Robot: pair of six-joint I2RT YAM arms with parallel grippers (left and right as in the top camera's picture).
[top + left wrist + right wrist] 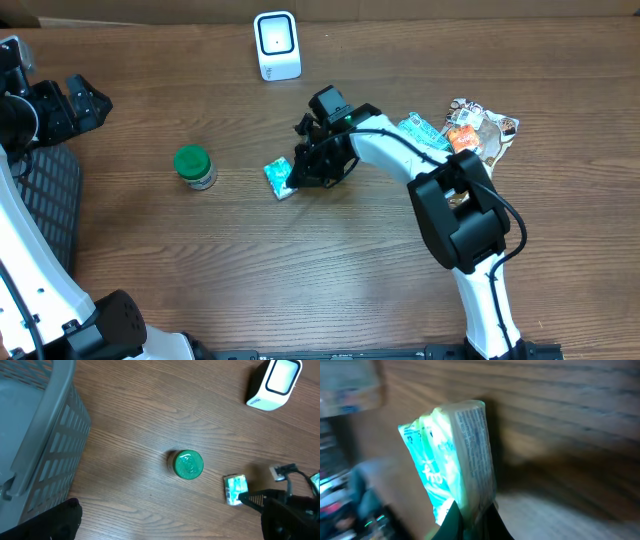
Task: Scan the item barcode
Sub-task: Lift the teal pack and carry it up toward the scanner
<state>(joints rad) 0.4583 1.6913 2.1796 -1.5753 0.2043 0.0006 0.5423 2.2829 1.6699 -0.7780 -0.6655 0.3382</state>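
The item is a small teal and white packet [279,179], lying on the wood table right of the green-lidded jar. My right gripper [296,175] is shut on its right end. The right wrist view shows the packet [452,460] close up, standing out from between the two dark fingertips [451,522], its printed white side facing the camera. The packet [235,488] also shows in the left wrist view, with the right gripper's fingers [252,499] on it. The white barcode scanner [276,45] stands at the table's far edge. My left gripper [170,525] hangs open high over the table's left side, holding nothing.
A green-lidded jar [194,166] stands left of the packet. Several snack packets [470,130] lie in a pile at the right, behind the right arm. A grey mesh basket [35,435] sits at the table's left edge.
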